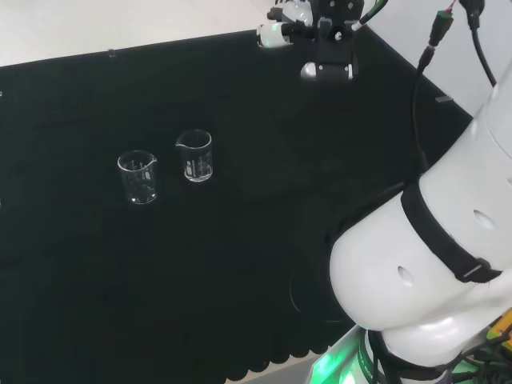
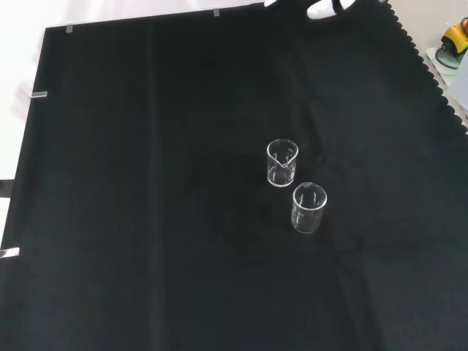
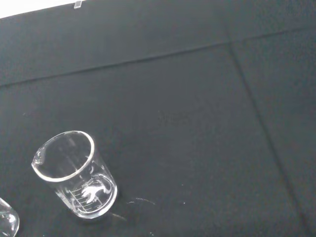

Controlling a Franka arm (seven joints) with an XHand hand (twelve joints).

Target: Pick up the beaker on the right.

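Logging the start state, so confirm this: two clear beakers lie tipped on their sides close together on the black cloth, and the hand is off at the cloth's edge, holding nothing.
Wrong in one respect: both beakers stand upright, open rims up, as the head view shows. The rest holds: they stand close together on the black cloth, and the hand is at the cloth's far edge with nothing in it.

From my station I see the black cloth (image 2: 146,219) covering the bench, creased in faint lines, its scalloped edge (image 2: 431,66) running down the front view's right. Pale floor (image 1: 120,24), or perhaps tabletop, lies beyond it, evenly lit.
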